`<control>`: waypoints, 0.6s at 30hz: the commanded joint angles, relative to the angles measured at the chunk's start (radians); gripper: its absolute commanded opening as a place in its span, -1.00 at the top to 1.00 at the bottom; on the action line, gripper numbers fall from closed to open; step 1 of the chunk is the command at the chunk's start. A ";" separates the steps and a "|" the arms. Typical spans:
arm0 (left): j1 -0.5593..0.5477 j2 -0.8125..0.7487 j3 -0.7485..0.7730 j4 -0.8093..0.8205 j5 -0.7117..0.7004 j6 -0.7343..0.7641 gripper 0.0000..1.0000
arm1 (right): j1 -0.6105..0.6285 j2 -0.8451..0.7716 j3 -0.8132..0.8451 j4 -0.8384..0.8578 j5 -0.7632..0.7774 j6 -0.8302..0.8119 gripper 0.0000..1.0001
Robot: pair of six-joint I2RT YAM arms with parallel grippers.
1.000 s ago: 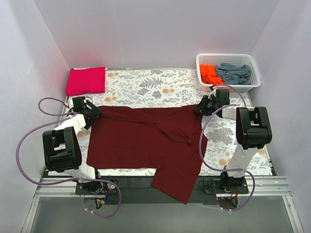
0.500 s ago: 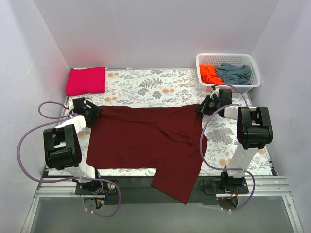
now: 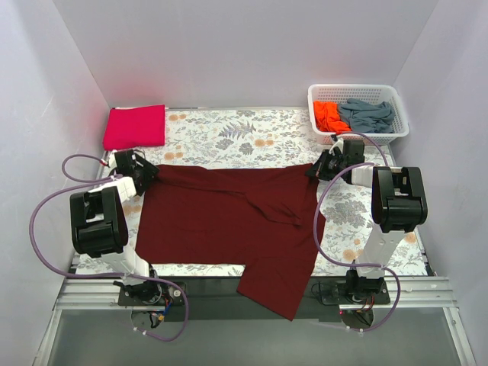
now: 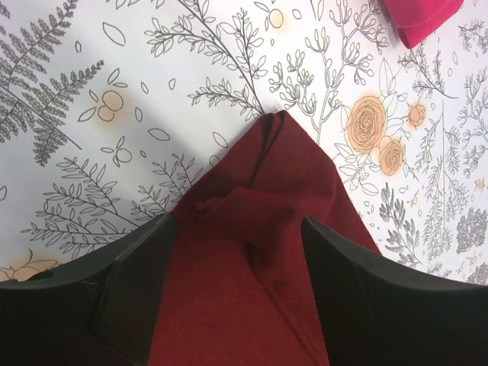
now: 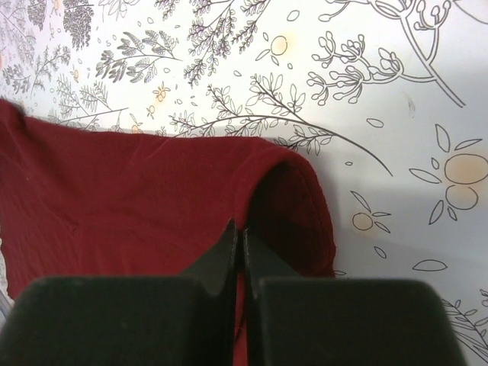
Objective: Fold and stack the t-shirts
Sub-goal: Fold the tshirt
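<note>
The dark maroon t-shirt [image 3: 229, 217] lies spread on the floral table cloth [image 3: 244, 133], one part hanging over the near edge. My left gripper [image 3: 145, 172] is at its far left corner. In the left wrist view its open jaws [image 4: 236, 229] straddle the bunched maroon corner [image 4: 282, 168]. My right gripper [image 3: 314, 171] is at the far right corner. In the right wrist view it [image 5: 240, 229] is shut, pinching a raised fold of the maroon cloth [image 5: 137, 191]. A folded magenta-pink t-shirt [image 3: 135, 126] lies at the far left.
A white lattice basket [image 3: 358, 91] at the far right holds an orange t-shirt [image 3: 328, 116] and a grey-blue t-shirt [image 3: 367, 114]. Grey walls close in three sides. A corner of the pink t-shirt [image 4: 419, 15] shows in the left wrist view.
My right gripper has closed on the maroon shirt's far right corner. My left gripper has slid a little further over the far left corner, its jaws slightly narrower.
</note>
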 commanded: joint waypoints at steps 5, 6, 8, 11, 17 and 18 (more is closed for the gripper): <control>0.004 -0.014 0.038 0.026 -0.010 0.056 -0.31 | -0.005 0.009 0.038 0.035 -0.025 -0.013 0.97; 0.004 -0.012 0.038 0.030 0.002 0.059 -0.30 | -0.005 0.009 0.039 0.034 -0.025 -0.013 0.97; 0.004 0.000 0.047 0.032 0.014 0.062 -0.25 | -0.004 0.011 0.039 0.035 -0.027 -0.013 0.97; 0.004 0.023 0.055 0.037 0.036 0.068 -0.22 | -0.004 0.014 0.042 0.035 -0.031 -0.013 0.97; 0.005 0.040 0.072 0.032 0.095 0.080 -0.03 | -0.005 0.014 0.041 0.034 -0.033 -0.015 0.97; 0.004 0.039 0.075 0.028 0.099 0.083 0.05 | -0.004 0.014 0.041 0.034 -0.031 -0.016 0.97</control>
